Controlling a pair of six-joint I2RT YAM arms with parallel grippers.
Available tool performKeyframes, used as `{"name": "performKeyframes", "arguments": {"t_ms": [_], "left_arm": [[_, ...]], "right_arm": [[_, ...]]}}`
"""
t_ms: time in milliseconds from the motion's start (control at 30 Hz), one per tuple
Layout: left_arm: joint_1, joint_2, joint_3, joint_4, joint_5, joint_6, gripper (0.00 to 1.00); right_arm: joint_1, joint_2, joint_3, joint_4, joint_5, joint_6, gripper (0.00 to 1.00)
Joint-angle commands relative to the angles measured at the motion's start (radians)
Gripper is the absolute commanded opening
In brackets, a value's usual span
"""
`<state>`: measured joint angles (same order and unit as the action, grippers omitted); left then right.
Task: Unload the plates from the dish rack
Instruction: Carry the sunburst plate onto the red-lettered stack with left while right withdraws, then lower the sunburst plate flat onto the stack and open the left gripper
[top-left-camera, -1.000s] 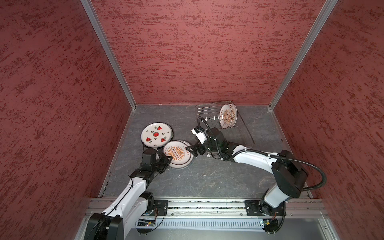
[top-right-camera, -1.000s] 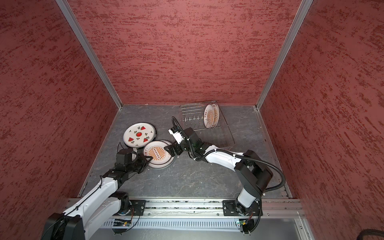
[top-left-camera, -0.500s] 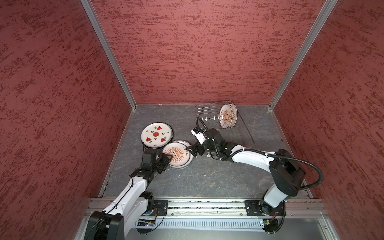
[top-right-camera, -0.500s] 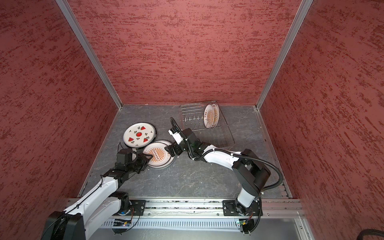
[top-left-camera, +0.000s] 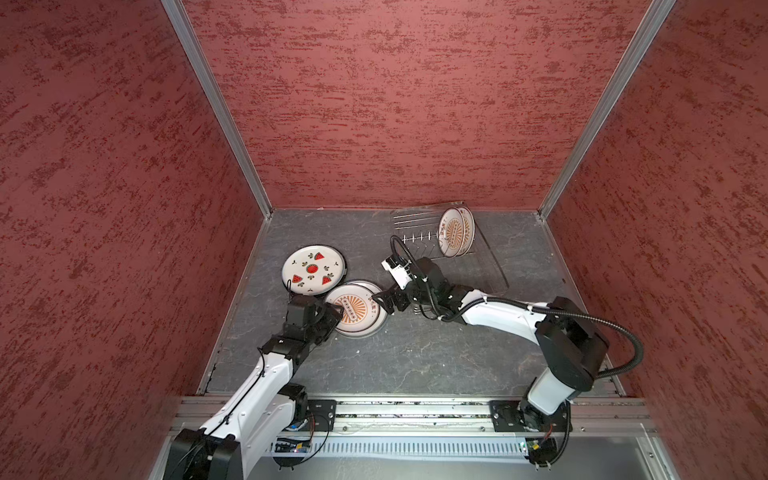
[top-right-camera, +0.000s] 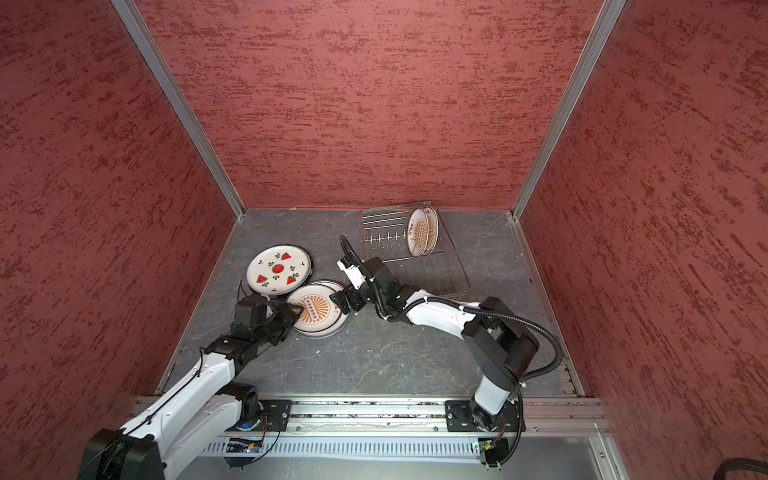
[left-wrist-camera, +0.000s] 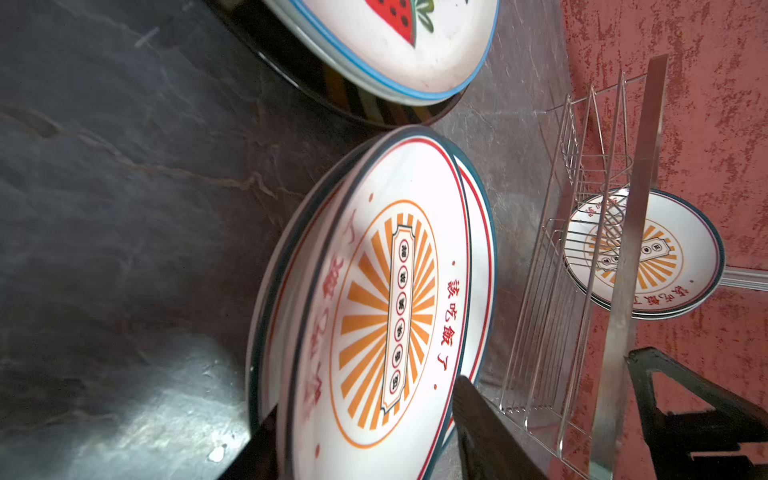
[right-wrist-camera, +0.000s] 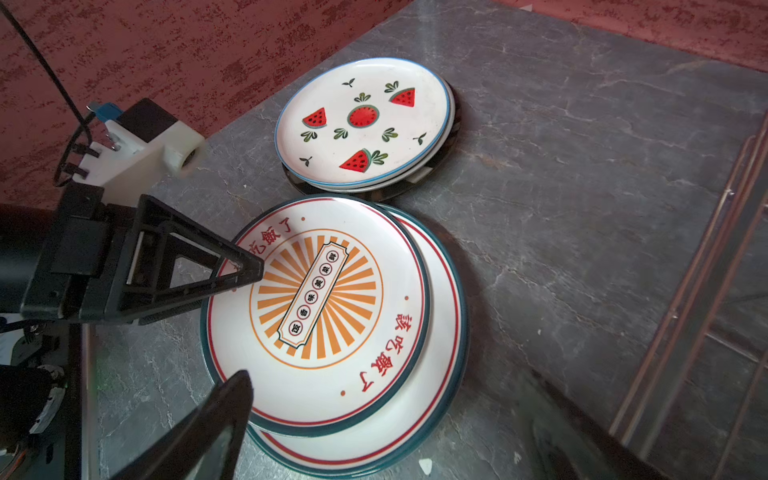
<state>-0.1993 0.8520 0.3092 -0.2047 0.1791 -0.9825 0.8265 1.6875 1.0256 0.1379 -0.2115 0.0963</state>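
The left gripper (top-left-camera: 334, 308) sits with jaws parted astride the rim of the sunburst plate (top-left-camera: 357, 311). The right gripper (top-left-camera: 381, 302) hovers alongside, spread wide.

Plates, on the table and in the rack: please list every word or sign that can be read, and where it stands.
"該吃飯了": red, on the rim of the top sunburst plate, printed on two opposite sides.
Centre banner of that plate: six circled characters, too small to read.
Second sunburst plate, standing in the dish rack: red characters, blurred.
Watermelon plate: no text.
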Motion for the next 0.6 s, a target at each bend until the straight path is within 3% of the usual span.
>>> {"name": "performKeyframes", "arguments": {"t_ms": [0,433,567], "left_arm": [[-0.035,0.011,0.038,-0.027,-0.081,0.029,0.55],[-0.109,0.031,0.042,-0.033,-0.183,-0.001,0.56],[-0.109,0.028,0.038,-0.012,-0.147,0.007,0.57]], "right_arm": [[0.006,0.010,0.031,0.015,0.025,-0.014,0.99],[0.006,0.016,0.025,0.010,0.046,-0.015,0.99],[0.006,0.022,0.026,0.012,0.050,-0.017,0.99]]}}
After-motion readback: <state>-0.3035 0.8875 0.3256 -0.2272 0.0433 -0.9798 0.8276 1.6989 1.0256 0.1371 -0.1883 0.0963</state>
